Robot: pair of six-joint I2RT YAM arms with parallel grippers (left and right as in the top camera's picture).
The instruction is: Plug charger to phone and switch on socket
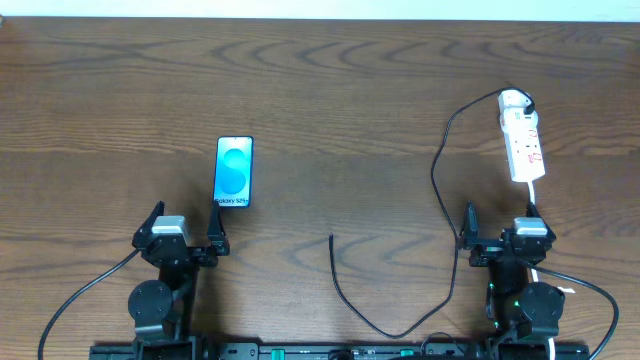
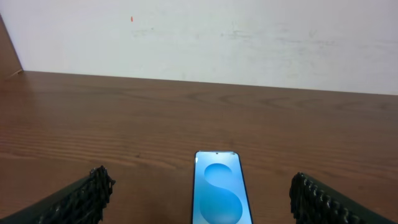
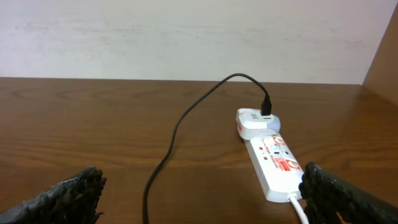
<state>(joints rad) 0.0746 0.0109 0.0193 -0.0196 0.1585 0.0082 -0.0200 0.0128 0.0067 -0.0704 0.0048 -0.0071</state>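
Observation:
The phone (image 1: 234,171) lies flat on the table at the left, blue screen up; it also shows in the left wrist view (image 2: 221,190). My left gripper (image 1: 186,229) is open and empty just in front of the phone, which lies between its fingers' line of sight (image 2: 202,202). The white socket strip (image 1: 522,135) lies at the far right, with a white adapter plugged in at its far end (image 3: 255,121). The charger cable (image 1: 440,190) runs from the adapter down to a loop, its free tip near the middle (image 1: 332,238). My right gripper (image 1: 497,232) is open and empty before the socket (image 3: 273,163).
The strip's own white cord (image 1: 534,190) runs back toward the right arm's base. The table's far edge meets a pale wall (image 2: 199,37). Thick black robot cables (image 1: 75,300) trail at the front corners.

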